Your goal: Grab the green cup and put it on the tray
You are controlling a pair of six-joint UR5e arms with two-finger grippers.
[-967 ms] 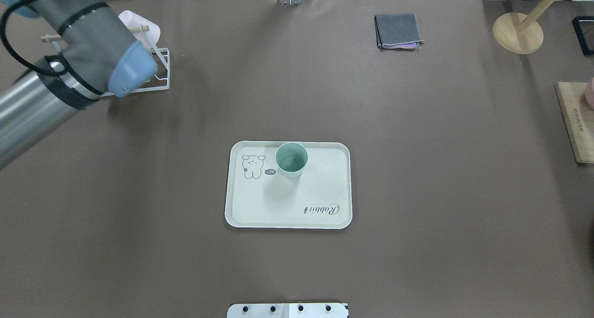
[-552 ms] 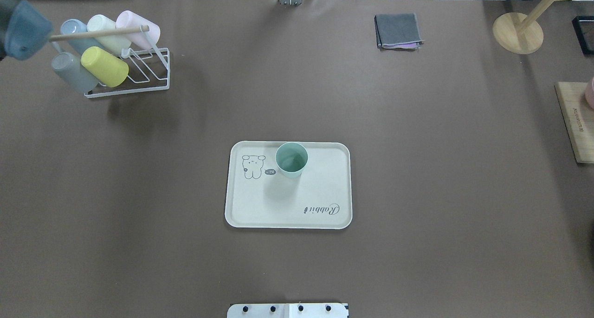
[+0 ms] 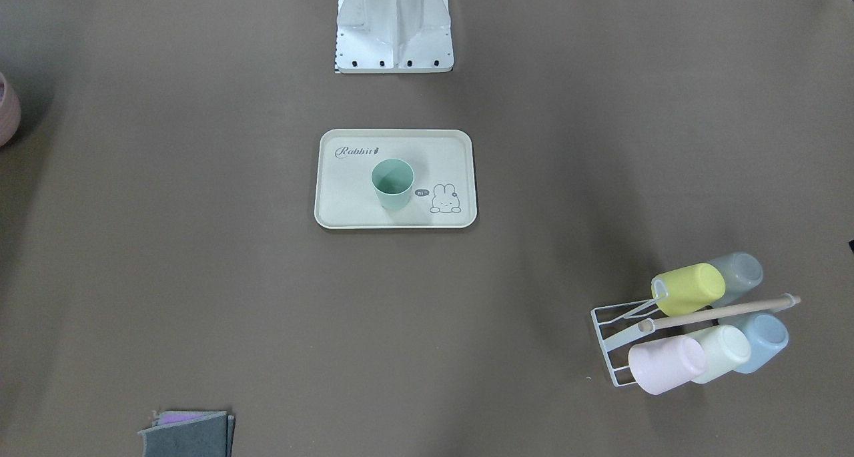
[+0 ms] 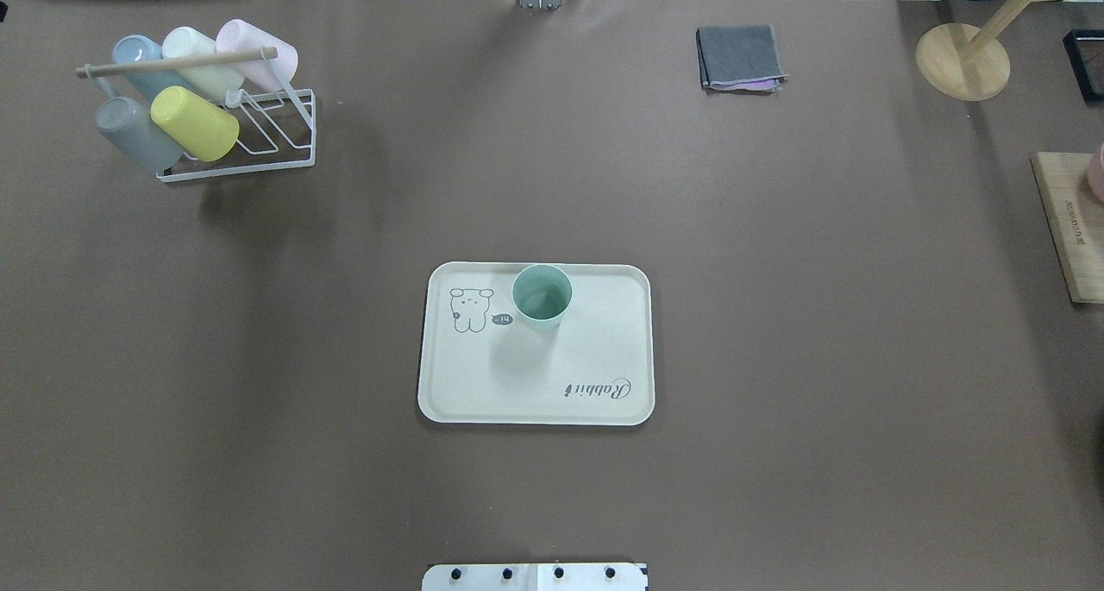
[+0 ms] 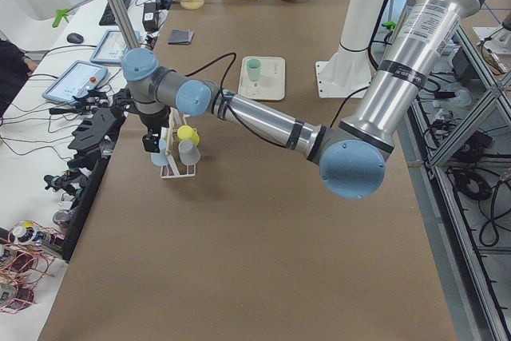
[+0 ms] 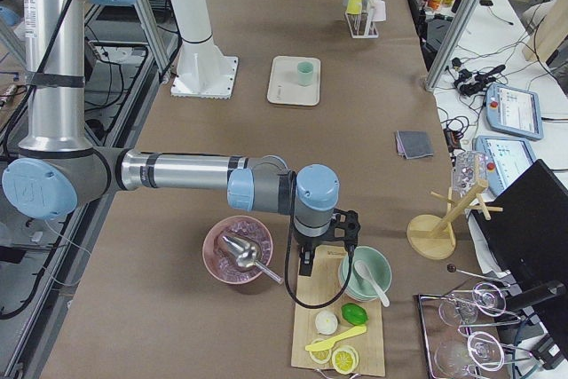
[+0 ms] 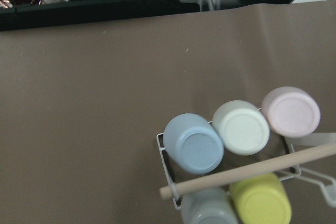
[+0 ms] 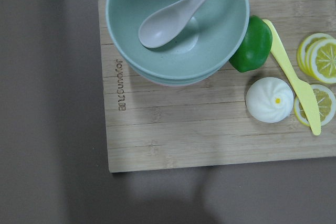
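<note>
The green cup (image 4: 542,296) stands upright on the cream tray (image 4: 535,384), near its far rim beside the bunny drawing; it also shows in the front view (image 3: 392,183) on the tray (image 3: 347,203). No gripper touches it. My left gripper (image 5: 151,143) hangs over the cup rack at the table's left end, seen only in the left side view; it is open. My right gripper (image 6: 306,265) hangs over the wooden board at the right end, seen only in the right side view; it is open too.
A white wire rack (image 4: 259,138) holds several cups, among them a yellow cup (image 4: 195,123) and a pale mint-cream cup (image 7: 241,127). A folded grey cloth (image 4: 740,58) and a wooden stand (image 4: 962,60) lie far right. A wooden board (image 8: 210,129) bears a bowl (image 8: 176,30) with spoon.
My left arm has drawn back out of the overhead view to the left, uncovering the cup rack. The green cup and tray have not moved.
</note>
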